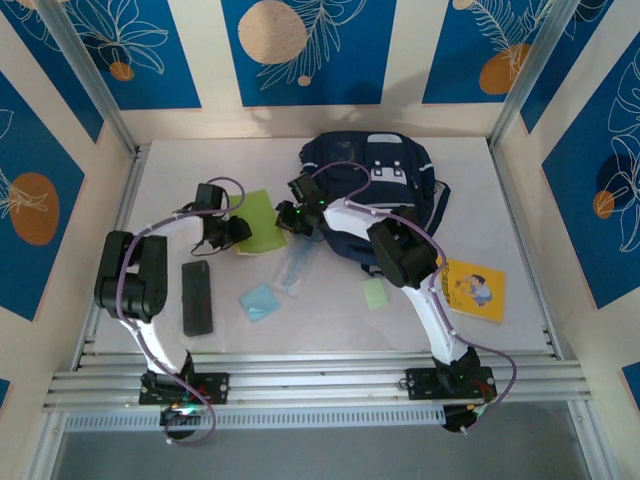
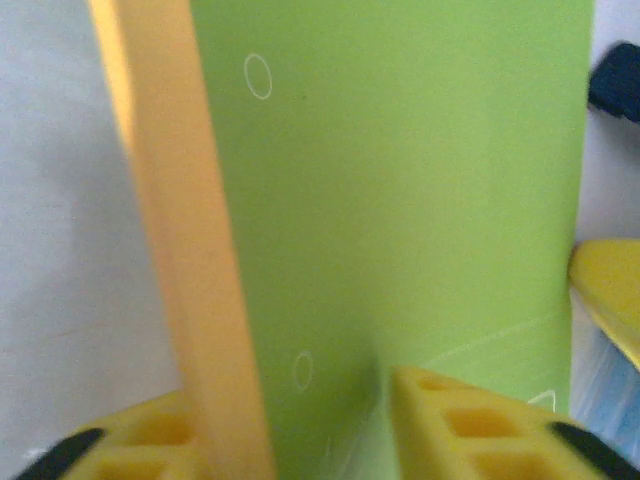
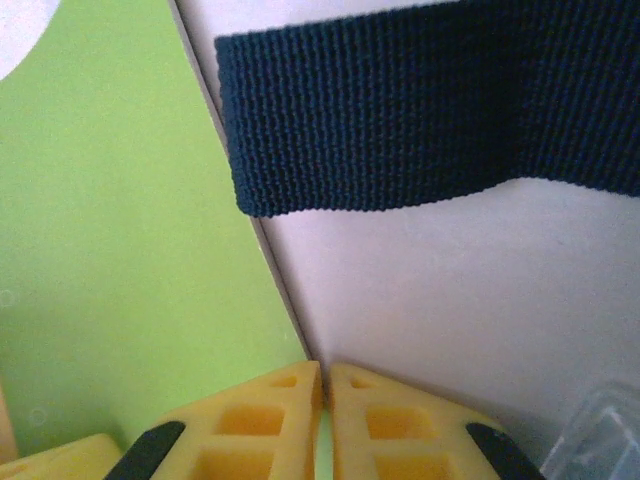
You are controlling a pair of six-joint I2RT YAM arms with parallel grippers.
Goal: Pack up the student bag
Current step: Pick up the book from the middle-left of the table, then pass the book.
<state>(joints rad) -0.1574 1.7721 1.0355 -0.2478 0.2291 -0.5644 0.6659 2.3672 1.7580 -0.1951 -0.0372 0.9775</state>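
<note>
The student bag [image 1: 385,185], dark navy with a pale front patch, lies at the back centre-right of the table. One of its woven straps [image 3: 420,110] crosses the top of the right wrist view. Left of the bag lies a green book [image 1: 262,218] with an orange spine [image 2: 190,250]. My left gripper [image 1: 230,232] [image 2: 290,400] is closing across the spine edge, with one finger behind the spine and the other finger [image 2: 470,420] on the green cover [image 2: 400,180]. My right gripper [image 1: 291,217] [image 3: 325,366] is slightly open, its tips at the book's right edge [image 3: 150,260].
A black case [image 1: 196,297] lies near the left arm. Between the arms lie a blue note [image 1: 259,301], a clear plastic item [image 1: 293,268] and a small green note [image 1: 375,292]. A yellow picture book [image 1: 475,288] lies right of the right arm. Walls close in the table.
</note>
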